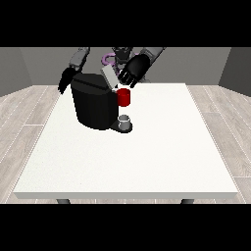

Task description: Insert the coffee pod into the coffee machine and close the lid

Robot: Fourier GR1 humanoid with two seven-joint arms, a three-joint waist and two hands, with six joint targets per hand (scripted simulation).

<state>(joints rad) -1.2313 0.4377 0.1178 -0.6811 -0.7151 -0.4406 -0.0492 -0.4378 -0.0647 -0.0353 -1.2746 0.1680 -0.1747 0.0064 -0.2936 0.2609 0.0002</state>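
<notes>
The hand at the view's left point(65, 80) hangs behind the machine point(94, 101); its fingers cannot be made out. The hand at the view's right point(133, 69), fingers curled, touches the raised lid point(109, 77). Below that hand sits a red thing at the machine point(124, 97), and lower, a grey thing point(124, 121) on the machine's base.

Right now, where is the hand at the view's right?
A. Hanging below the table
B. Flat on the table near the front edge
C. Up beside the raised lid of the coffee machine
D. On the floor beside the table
C: the hand at the view's right is up next to the tilted grey lid on top of the black coffee machine.
</notes>
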